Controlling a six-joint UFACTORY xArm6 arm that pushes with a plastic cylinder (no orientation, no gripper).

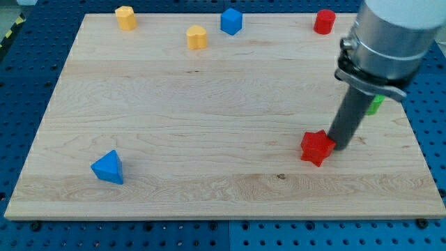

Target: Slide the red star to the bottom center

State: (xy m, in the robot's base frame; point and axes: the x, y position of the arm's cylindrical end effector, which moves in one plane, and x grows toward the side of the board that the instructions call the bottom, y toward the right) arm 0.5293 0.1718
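The red star [316, 147] lies on the wooden board [209, 104] toward the view's lower right. My tip [341, 145] stands right against the star's right side, touching or nearly touching it. The dark rod rises from there to the grey arm body at the view's top right.
A blue triangle block [108, 167] sits at the lower left. A yellow block [125, 17], a yellow heart-like block [197, 37], a blue block [231, 21] and a red cylinder [324, 21] line the top. A green block [376, 104] is partly hidden behind the arm.
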